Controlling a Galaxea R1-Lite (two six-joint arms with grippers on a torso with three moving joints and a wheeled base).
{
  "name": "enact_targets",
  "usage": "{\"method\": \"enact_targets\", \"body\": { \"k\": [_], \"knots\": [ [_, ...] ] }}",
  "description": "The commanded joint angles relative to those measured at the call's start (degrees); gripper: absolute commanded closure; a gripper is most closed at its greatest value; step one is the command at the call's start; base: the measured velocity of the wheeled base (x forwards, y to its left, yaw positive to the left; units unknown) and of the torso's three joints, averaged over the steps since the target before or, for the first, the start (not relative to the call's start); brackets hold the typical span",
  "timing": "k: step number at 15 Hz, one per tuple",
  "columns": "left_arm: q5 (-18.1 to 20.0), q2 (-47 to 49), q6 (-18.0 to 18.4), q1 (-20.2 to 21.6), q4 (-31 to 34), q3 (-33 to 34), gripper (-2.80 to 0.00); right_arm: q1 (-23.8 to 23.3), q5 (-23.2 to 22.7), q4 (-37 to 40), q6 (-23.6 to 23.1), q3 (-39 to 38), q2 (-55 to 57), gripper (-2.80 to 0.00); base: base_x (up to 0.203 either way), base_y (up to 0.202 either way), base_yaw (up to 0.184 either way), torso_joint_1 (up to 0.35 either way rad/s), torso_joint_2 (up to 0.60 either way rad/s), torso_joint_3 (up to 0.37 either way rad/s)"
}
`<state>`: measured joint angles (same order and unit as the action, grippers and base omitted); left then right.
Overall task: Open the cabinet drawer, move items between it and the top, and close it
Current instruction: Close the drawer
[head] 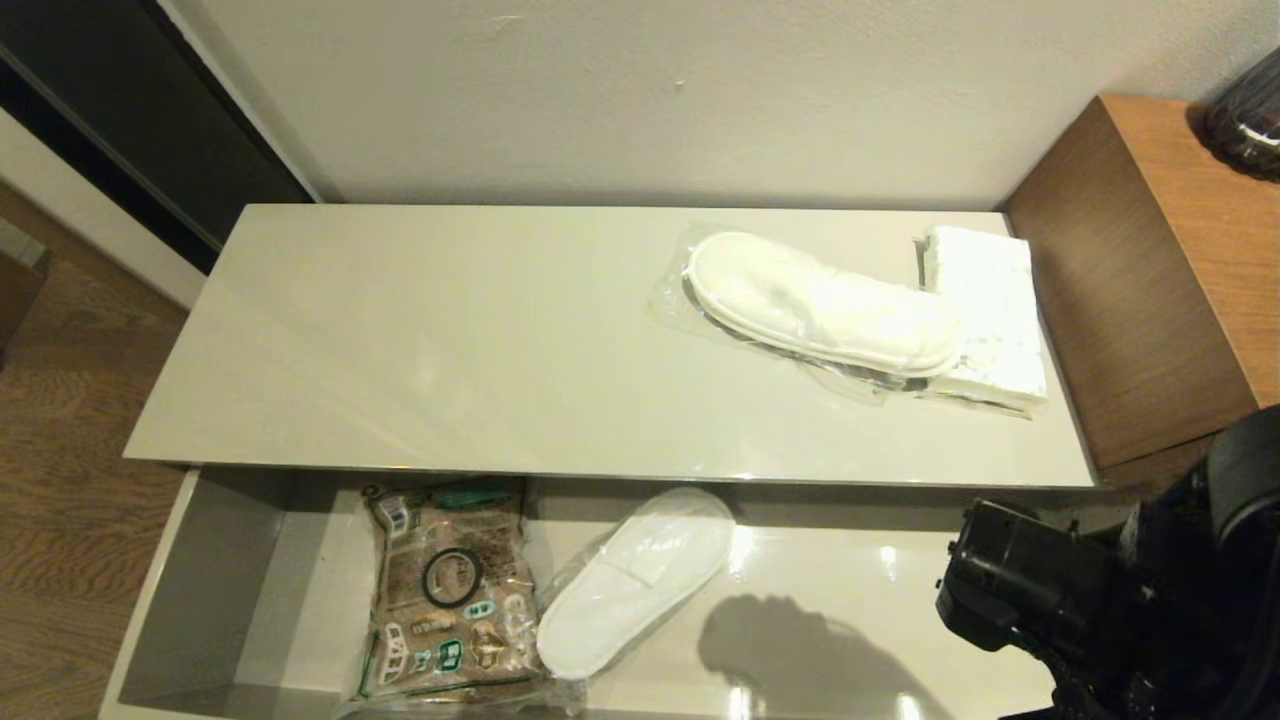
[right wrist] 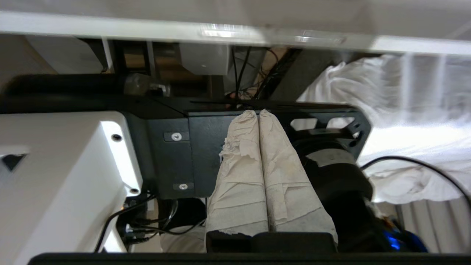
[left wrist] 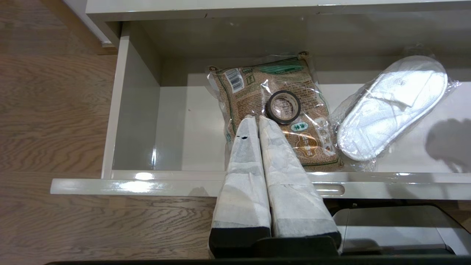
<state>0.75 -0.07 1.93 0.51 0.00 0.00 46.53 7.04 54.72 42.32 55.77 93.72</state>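
Drawer (head: pixel 250 600) pulled out all the way, sitting open below the top (head: pixel 400 350). Inside: brown bag (head: pixel 445 590) toward the left with a black ring (head: pixel 452 577) resting on it, and just right of that 1 slipper (head: pixel 635 580) in clear wrap, toe angled toward the back. Rest of the drawer floor to the right bare and glossy, with a shadow on it.

Up on the top, right end: a 2nd wrapped slipper (head: pixel 825 305) lying across, its heel end overlapping the tissue pack (head: pixel 985 310), which sits right by the brown wooden unit (head: pixel 1150 260).

Left gripper (left wrist: pixel 254 118) hanging over the drawer's front edge, tips above the bag and just beside the ring, taped fingers (left wrist: pixel 243 154) pressed together, gripping nothing. Not visible in the head view.

Right gripper (right wrist: pixel 255 112) down low at the front right of the drawer (only its dark arm shows in the head view), aimed back at the robot's own base, fingers (right wrist: pixel 241 165) also closed up tight and empty.
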Motion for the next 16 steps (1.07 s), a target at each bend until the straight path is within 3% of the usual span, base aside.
{"method": "enact_targets", "body": {
  "k": [1, 9, 16],
  "knots": [
    [0.04, 0.07, 0.01, 0.02, 0.00, -0.06, 0.00, 1.41, -0.21, -4.95, 1.97, -5.02, -0.05, 0.00, 0.000, 0.000, 0.000, 0.000, 0.00, 0.000],
    [0.04, 0.07, 0.01, 0.02, 0.00, 0.00, 0.00, 1.46, 0.42, -26.85, 9.38, -20.25, 7.35, 0.00, 0.000, 0.000, 0.000, 0.000, 0.00, 0.000],
    [0.04, 0.07, 0.01, 0.02, 0.00, 0.00, 0.00, 1.28, 2.19, -27.69, 9.74, -20.67, 9.16, 0.00, 0.000, 0.000, 0.000, 0.000, 0.00, 0.000]
  ]
}}
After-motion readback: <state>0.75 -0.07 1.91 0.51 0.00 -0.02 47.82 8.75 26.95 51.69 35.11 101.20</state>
